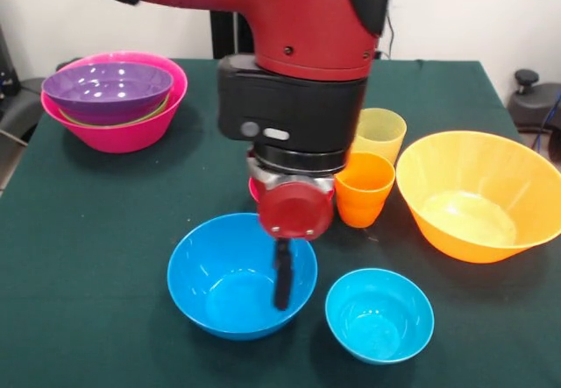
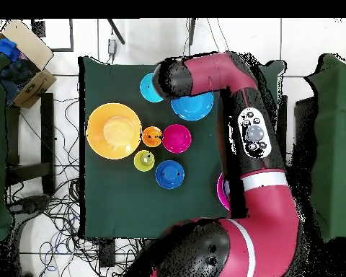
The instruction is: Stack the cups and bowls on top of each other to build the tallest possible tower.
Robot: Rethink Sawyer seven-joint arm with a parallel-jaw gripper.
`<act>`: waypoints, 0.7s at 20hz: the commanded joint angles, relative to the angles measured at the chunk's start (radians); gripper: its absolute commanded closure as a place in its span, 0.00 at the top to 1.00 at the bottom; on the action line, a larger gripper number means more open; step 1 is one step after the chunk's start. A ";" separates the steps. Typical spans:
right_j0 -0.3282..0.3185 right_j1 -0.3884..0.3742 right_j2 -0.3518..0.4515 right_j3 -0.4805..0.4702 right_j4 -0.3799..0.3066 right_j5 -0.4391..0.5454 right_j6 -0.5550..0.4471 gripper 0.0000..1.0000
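My gripper (image 1: 282, 276) is above the sky blue bowl (image 1: 230, 278), close to its right rim. That bowl stands on the table and also shows in the overhead view (image 2: 194, 107), partly under the arm. The tower (image 1: 114, 99) at the far left is a pink bowl holding a lime green and a purple bowl. A small cyan bowl (image 1: 379, 313) sits right of the blue one. The orange cup (image 1: 364, 186) and the pale yellow cup (image 1: 379, 132) stand upright beside the large orange bowl (image 1: 478, 195). The overhead view shows a small magenta bowl (image 2: 176, 138) and a dark blue bowl (image 2: 169, 174).
The table has a dark green cloth (image 1: 105, 230). In the overhead view the arm (image 2: 255, 137) covers most of the pink bowl (image 2: 223, 190). The cyan bowl (image 2: 150, 88), orange bowl (image 2: 114, 130), orange cup (image 2: 152, 135) and yellow cup (image 2: 144, 160) cluster together.
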 commanded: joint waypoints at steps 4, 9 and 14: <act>0.021 0.022 -0.061 -0.087 -0.125 -0.016 -0.045 1.00; 0.003 0.032 -0.042 -0.094 -0.118 -0.016 -0.080 1.00; -0.006 0.031 -0.034 -0.093 -0.111 -0.016 -0.098 1.00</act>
